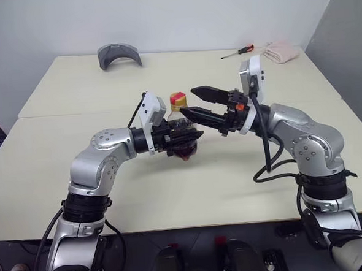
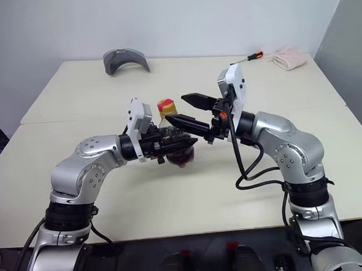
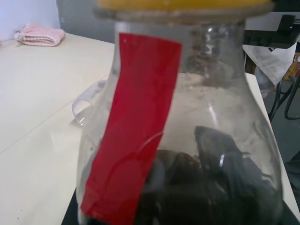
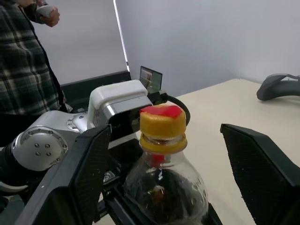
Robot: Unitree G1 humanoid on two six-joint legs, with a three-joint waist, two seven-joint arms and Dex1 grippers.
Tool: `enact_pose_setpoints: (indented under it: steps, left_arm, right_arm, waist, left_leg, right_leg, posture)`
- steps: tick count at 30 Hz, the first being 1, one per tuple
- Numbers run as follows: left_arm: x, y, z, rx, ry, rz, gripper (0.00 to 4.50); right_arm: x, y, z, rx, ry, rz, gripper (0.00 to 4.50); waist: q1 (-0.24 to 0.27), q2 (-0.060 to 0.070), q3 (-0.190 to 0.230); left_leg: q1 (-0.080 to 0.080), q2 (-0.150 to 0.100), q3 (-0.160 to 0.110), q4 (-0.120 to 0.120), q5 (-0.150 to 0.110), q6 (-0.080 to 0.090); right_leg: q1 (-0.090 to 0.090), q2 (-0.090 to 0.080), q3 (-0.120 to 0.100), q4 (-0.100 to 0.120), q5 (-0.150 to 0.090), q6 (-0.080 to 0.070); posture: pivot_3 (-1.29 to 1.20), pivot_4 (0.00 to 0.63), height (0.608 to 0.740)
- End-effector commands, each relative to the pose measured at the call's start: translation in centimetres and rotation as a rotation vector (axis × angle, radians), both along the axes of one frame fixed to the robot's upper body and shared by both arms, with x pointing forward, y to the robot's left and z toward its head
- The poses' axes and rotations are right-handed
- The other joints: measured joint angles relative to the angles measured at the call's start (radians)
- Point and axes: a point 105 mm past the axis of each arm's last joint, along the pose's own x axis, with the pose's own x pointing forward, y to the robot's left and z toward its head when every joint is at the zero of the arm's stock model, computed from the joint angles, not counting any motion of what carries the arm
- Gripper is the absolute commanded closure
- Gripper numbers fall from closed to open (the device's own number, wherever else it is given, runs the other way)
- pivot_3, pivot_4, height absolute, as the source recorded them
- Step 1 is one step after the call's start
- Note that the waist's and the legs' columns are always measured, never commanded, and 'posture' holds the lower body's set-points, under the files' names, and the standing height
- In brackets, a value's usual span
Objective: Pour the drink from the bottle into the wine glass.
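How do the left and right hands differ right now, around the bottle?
The left hand is shut on the bottle, gripping its body; the right hand is open and holds nothing. The left points across toward the right; the right points back, with the yellow cap just ahead of its spread fingers. Both hover above the table.

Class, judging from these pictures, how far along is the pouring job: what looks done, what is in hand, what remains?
Done: the left gripper is shut on the bottle, holding it upright above the table.
In hand: the right gripper is open and nearing the yellow cap, which is still on.
Left: removing the cap and pouring the dark drink into the wine glass.
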Motion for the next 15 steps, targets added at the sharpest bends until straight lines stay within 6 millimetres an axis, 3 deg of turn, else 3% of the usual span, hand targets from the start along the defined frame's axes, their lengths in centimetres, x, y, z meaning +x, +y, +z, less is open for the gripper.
enact_pose_setpoints:
  steps: [1,15]
  left_arm:
    - [-0.7,-0.5,1.8,-0.021,-0.073,-0.044,2.65]
    - [-0.8,-0.7,1.9,-0.025,-0.073,-0.044,2.65]
  right_arm:
    - [-0.4,0.9,2.0,0.041,-0.066,0.013,0.52]
    - [0.2,2.3,1.9,0.046,-0.078,0.023,0.52]
  waist:
    - [0.0,0.0,0.0]
    - [0.0,0.0,0.0]
  left_leg:
    - [0.0,0.0,0.0,0.0,0.0,0.0]
    - [0.0,0.0,0.0,0.0,0.0,0.0]
  right_leg:
    - [0.0,0.0,0.0,0.0,0.0,0.0]
    - [0.0,0.0,0.0,0.0,0.0,0.0]
  posture:
    - [0.0,0.15,0.74]
    - [0.0,0.15,0.74]
